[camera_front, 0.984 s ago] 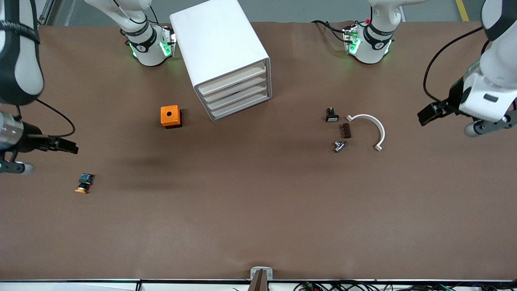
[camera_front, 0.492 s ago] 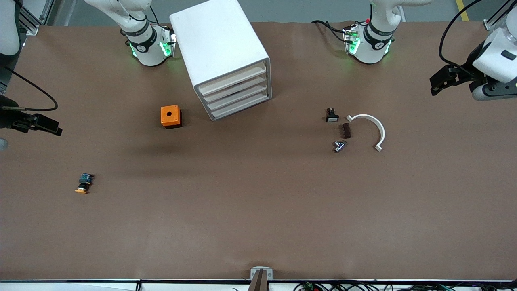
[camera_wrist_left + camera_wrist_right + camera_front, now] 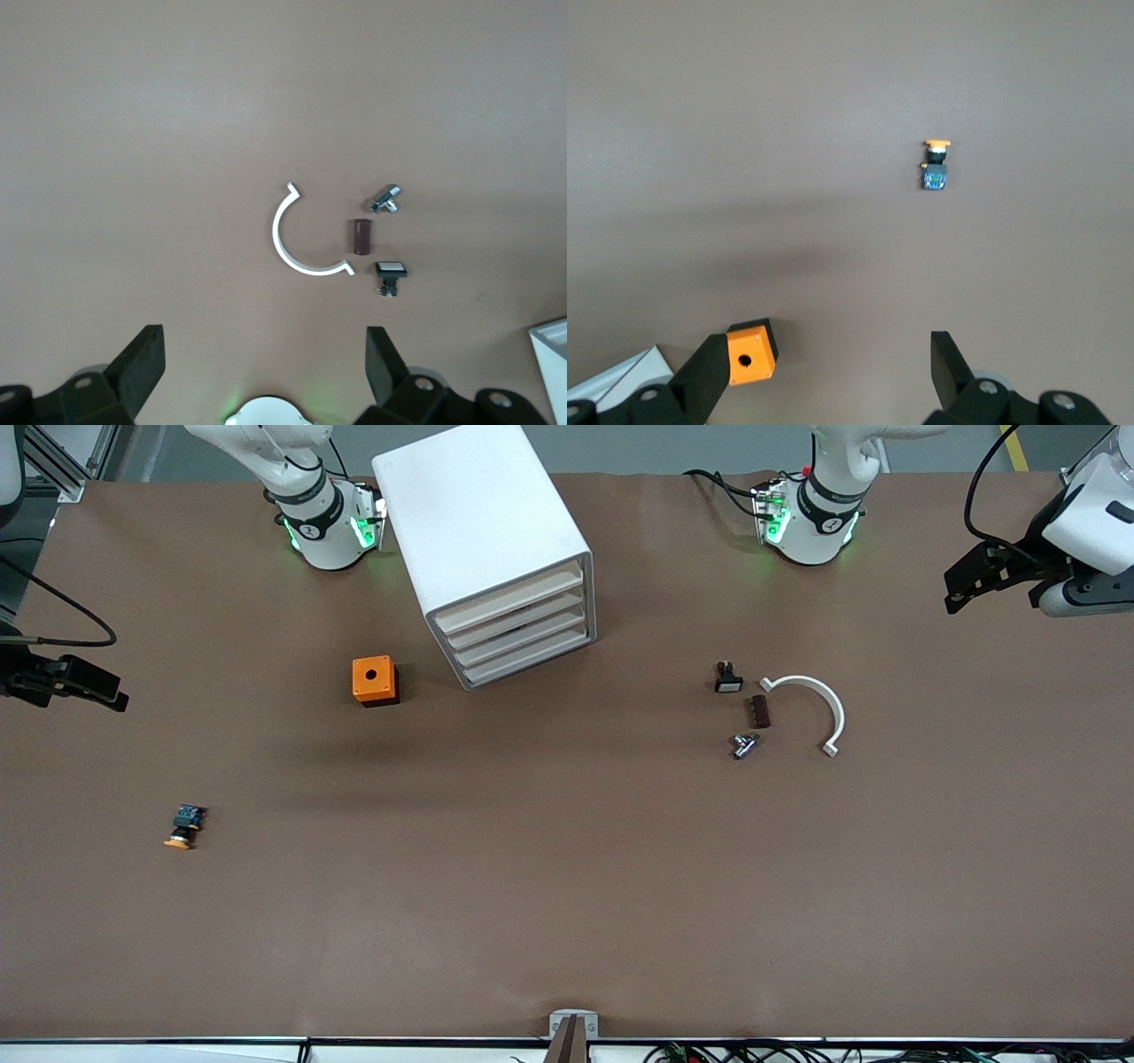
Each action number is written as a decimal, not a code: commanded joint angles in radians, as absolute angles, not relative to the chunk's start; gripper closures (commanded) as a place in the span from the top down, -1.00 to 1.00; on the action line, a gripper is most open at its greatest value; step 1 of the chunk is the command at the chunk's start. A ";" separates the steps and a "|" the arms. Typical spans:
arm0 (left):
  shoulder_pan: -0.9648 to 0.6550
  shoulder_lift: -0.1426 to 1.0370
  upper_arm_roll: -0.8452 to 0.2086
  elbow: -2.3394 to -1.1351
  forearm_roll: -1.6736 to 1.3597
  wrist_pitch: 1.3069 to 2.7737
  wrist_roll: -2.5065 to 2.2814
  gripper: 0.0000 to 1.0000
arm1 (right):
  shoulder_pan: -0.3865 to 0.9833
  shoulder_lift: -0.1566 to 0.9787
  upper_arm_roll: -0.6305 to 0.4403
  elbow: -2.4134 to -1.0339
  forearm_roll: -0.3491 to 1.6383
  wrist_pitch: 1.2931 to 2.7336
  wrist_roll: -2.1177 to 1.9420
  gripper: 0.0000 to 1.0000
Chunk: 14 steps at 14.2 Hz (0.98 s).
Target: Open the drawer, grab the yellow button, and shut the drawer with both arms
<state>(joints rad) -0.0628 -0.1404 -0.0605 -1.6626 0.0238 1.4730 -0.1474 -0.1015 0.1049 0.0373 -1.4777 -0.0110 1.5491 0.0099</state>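
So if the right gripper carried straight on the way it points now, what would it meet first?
Probably just bare table. The open right gripper points down at brown surface between the button and the orange box, touching neither; exact depth is hard to judge.

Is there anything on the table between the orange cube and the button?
No. In the front view, only bare brown table surface lies between the orange cube and the button; the right wrist view shows the same bare stretch.

Open tabletop (image 3: 567,886) round button (image 3: 183,826); orange cube (image 3: 374,680) nr cabinet (image 3: 487,549) front.
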 commanded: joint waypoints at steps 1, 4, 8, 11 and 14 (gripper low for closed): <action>-0.067 -0.182 -0.054 -1.719 -0.005 1.489 -0.130 1.00 | -0.095 0.072 0.037 -1.467 0.002 1.485 0.025 1.00; -0.067 -0.218 -0.055 -1.761 -0.002 1.511 -0.130 1.00 | -0.126 0.061 0.025 -1.473 0.052 1.433 0.032 1.00; -0.066 -0.180 -0.049 -1.692 0.012 1.499 -0.135 1.00 | -0.127 0.020 0.034 -1.520 0.058 1.427 0.031 1.00; -0.067 -0.144 -0.049 -1.649 0.038 1.477 -0.135 1.00 | -0.094 0.005 0.034 -1.534 0.057 1.457 0.032 1.00; -0.075 -0.135 -0.052 -1.643 0.040 1.476 -0.137 1.00 | -0.092 -0.005 0.035 -1.543 0.057 1.463 0.034 1.00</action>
<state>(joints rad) -0.0636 -0.1553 -0.0538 -1.6765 0.0196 1.4923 -0.1474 -0.0933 0.0301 0.0347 -1.5029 0.0459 1.4452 0.0201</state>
